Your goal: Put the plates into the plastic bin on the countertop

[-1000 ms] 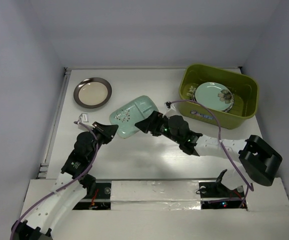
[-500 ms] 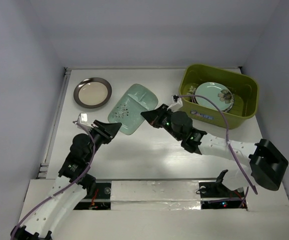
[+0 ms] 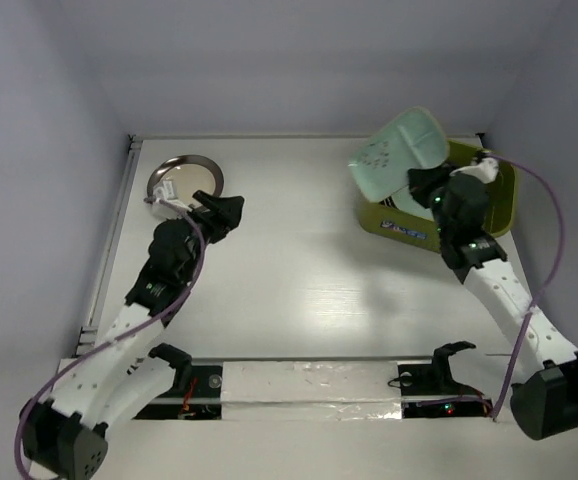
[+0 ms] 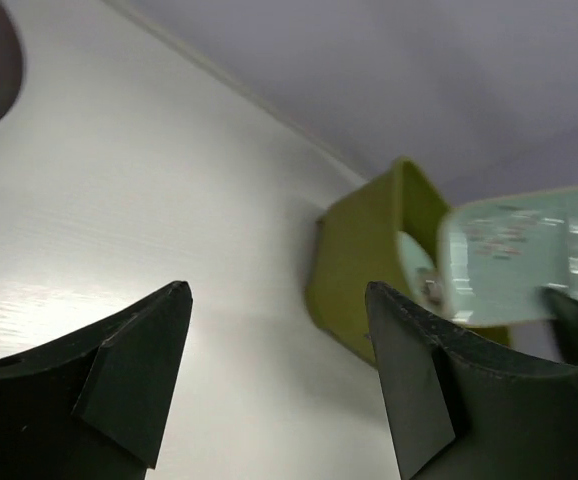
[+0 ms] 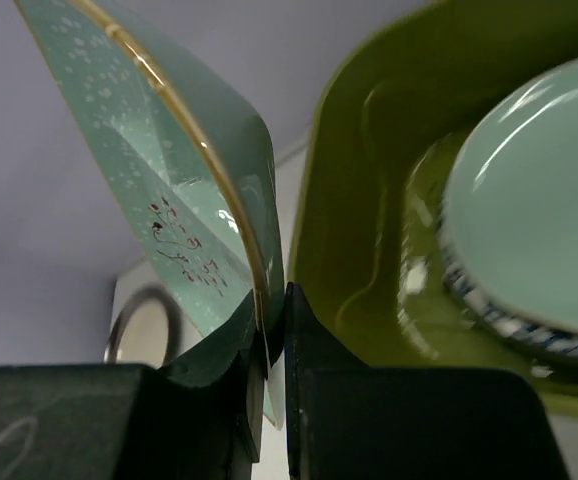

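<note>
Plates lie in three places, taking them from your side of the countertop [image 3: 299, 270] outward. Nearest you on the left, your left gripper [image 4: 277, 295] hangs with its jaws spread wide and nothing between them. It is poised over bare white surface, just beside the metal-rimmed cream plate [image 3: 184, 178]. That plate lies flat on the counter near the metal rail [image 3: 119, 230], well apart from everything else.

On the right, your right gripper [image 5: 269, 320] is clamped tight on the gold-edged rim of the mint divided plate [image 3: 399, 150]. It holds that plate off the surface, steeply tilted, with its speckled face and small red pattern turned toward the arm. The plate hangs over the left end of the plastic bin [image 3: 399, 228].

The olive bin stands at the far right of the counter. Inside it, a mint round plate [image 5: 539, 200] lies on top of a stack. A blue-patterned rim [image 5: 509, 325] shows just under it. The wrist view is too tight to tell how many more dishes lie below those two.
</note>
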Controlling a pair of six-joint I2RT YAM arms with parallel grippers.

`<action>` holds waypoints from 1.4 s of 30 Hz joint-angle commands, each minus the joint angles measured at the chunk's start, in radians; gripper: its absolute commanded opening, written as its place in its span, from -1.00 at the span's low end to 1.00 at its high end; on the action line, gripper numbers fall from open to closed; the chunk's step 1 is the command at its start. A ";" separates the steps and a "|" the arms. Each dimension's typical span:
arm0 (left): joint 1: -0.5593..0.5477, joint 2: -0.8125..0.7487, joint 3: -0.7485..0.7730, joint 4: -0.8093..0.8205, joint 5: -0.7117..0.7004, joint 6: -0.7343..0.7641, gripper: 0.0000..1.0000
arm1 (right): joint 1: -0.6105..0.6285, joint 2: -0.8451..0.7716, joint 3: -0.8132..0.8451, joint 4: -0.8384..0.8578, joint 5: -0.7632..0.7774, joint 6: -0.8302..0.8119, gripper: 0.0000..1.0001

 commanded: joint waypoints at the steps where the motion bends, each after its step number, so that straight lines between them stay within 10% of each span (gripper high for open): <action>1: 0.026 0.120 0.030 0.071 -0.079 0.057 0.34 | -0.147 -0.062 0.097 0.056 -0.075 -0.034 -1.00; 10: 0.170 0.387 0.051 0.154 -0.078 -0.043 0.32 | -0.509 0.154 0.055 0.160 -0.316 0.064 -1.00; 21: 0.354 0.548 0.078 0.087 -0.112 -0.124 0.25 | -0.592 0.371 0.042 0.221 -0.412 0.106 -1.00; 42: 0.544 0.915 0.282 -0.054 -0.093 -0.068 0.26 | -0.592 0.149 -0.121 0.165 -0.365 0.043 0.43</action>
